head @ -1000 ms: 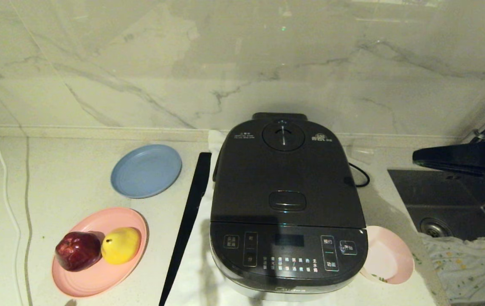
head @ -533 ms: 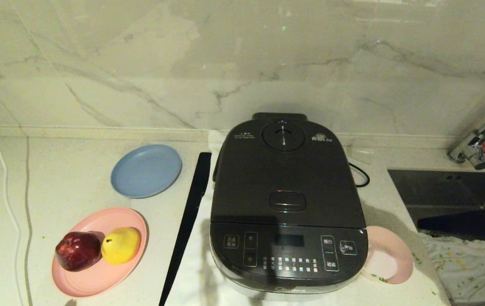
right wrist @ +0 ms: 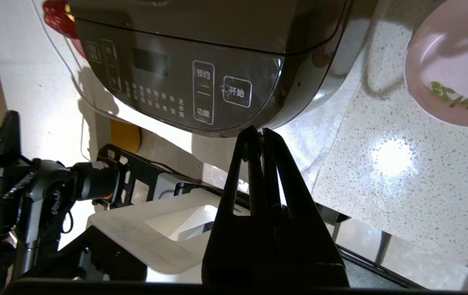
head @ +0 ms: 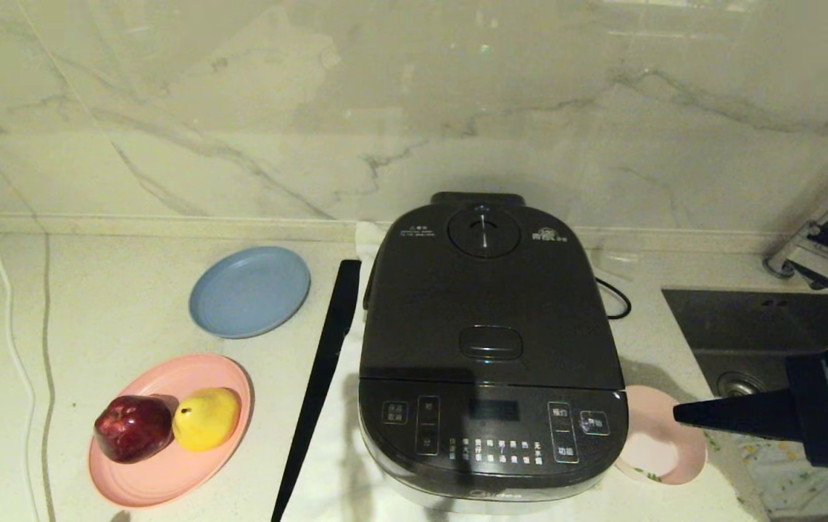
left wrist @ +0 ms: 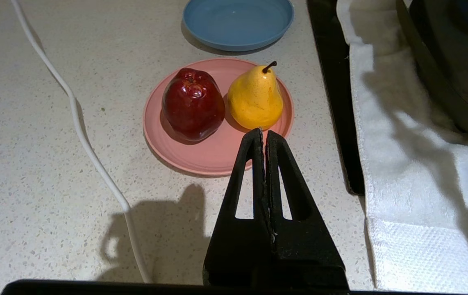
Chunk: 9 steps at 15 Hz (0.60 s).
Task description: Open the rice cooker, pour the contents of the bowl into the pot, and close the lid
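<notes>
The dark grey rice cooker (head: 490, 348) stands mid-counter on a white towel, its lid (head: 486, 297) down flat, so the pot is hidden. The pale pink bowl (head: 664, 446) sits right of the cooker's front; a few green bits (right wrist: 449, 93) cling to its inside wall. My right gripper (head: 679, 415) is shut and empty, low at the right, its tip over the bowl's right rim. In its wrist view the right gripper (right wrist: 259, 132) points at the cooker's front corner (right wrist: 258, 102). My left gripper (left wrist: 263, 133) is shut and empty, parked above the counter near the pink plate.
A pink plate (head: 167, 471) holds a red apple (head: 133, 428) and a yellow pear (head: 205, 418). Behind it lies a blue plate (head: 249, 291). A long black strip (head: 320, 384) lies left of the cooker. A sink (head: 755, 341), tap (head: 820, 243) and a cloth (head: 784, 471) are at the right.
My right arm has dropped from up beside the tap to low at the counter's front right, its tip now pointing left over the bowl's rim. Cooker, bowl and plates have stayed put.
</notes>
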Tool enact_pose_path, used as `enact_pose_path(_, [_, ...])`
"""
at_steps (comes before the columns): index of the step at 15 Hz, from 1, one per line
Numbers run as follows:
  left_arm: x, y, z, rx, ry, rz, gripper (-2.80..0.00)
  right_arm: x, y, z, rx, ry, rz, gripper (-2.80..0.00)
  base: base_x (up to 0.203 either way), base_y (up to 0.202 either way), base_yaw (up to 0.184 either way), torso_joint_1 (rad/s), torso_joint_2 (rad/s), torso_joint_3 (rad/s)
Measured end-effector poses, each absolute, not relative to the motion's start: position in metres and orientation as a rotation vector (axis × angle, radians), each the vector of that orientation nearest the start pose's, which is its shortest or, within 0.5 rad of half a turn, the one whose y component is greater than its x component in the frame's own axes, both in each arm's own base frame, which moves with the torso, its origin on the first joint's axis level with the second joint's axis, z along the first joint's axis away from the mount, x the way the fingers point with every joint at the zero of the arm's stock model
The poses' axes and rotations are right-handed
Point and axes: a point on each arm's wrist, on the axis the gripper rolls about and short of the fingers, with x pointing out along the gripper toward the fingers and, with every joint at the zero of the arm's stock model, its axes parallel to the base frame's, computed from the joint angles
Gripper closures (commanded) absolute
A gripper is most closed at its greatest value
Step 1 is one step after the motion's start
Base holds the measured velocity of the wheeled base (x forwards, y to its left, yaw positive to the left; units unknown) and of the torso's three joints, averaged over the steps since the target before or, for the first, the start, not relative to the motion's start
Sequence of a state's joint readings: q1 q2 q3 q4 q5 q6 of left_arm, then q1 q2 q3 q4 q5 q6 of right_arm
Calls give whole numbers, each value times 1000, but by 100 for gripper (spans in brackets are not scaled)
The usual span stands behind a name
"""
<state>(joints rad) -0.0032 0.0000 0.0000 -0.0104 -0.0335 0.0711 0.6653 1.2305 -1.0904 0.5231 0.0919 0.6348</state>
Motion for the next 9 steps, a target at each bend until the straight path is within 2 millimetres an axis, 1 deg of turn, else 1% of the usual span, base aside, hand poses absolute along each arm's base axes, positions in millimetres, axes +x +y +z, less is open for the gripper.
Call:
enact_pose_path(3, [-23,-1,77,72,-12,-36,0,133,110,266,368,858,473,0,0,0,0,0,0,0])
enact_pose_path(7, [-23,-1,77,72,-12,-36,0,147,129,264,354,796,456,0,0,0,0,0,0,0])
enact_pose_path(9, [-23,-1,77,72,-11,-36,0,151,137,261,345,805,464,0,0,0,0,0,0,0])
